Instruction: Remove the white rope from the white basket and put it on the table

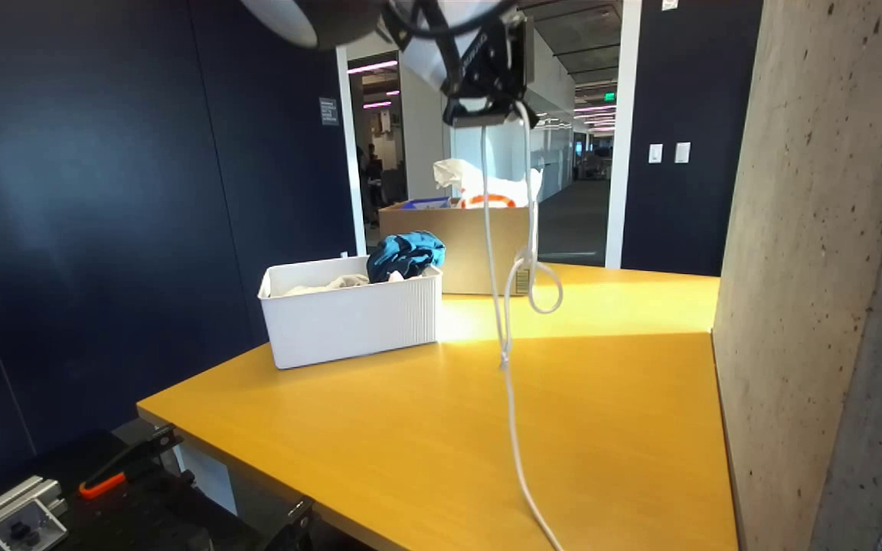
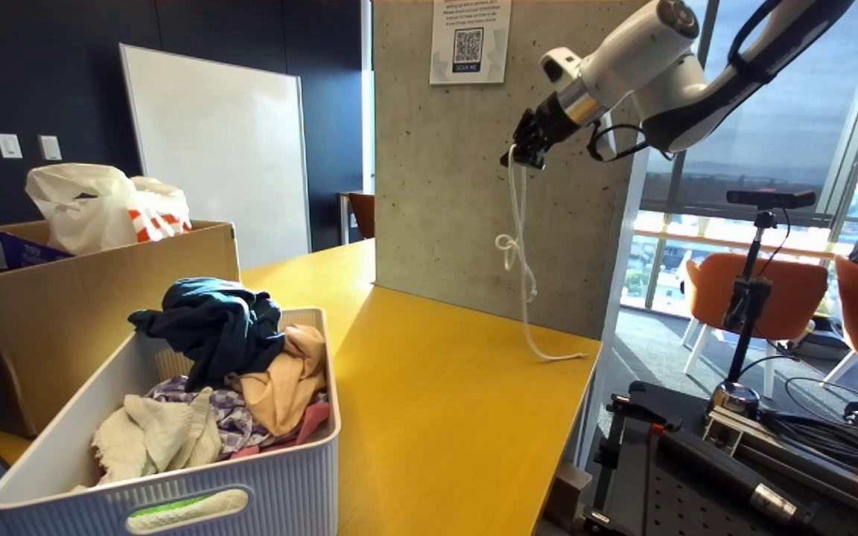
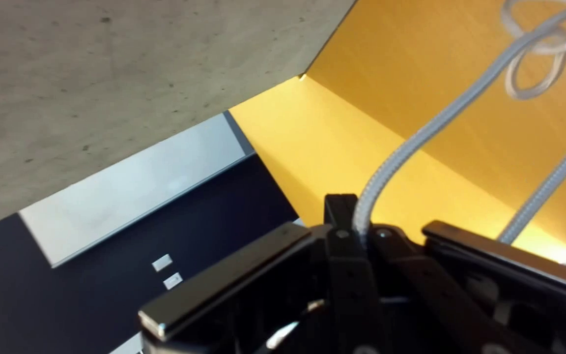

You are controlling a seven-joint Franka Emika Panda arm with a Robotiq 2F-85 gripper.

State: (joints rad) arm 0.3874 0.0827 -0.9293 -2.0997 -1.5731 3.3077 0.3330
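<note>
Plainly, the hand (image 2: 524, 158), high over the counter (image 2: 436, 417), was clenched on the rope (image 3: 415, 141) — which was out of the basket (image 1: 353, 329) and well apart from it. Two strands hung down, with a knotted loop partway, and in an exterior view the tail (image 2: 559, 359) appeared to rest on the counter near its edge. The basket stood just beside the box (image 2: 109, 298), cloths (image 2: 280, 387) heaped inside, and a white bag (image 2: 90, 212) poked from the box.
</note>
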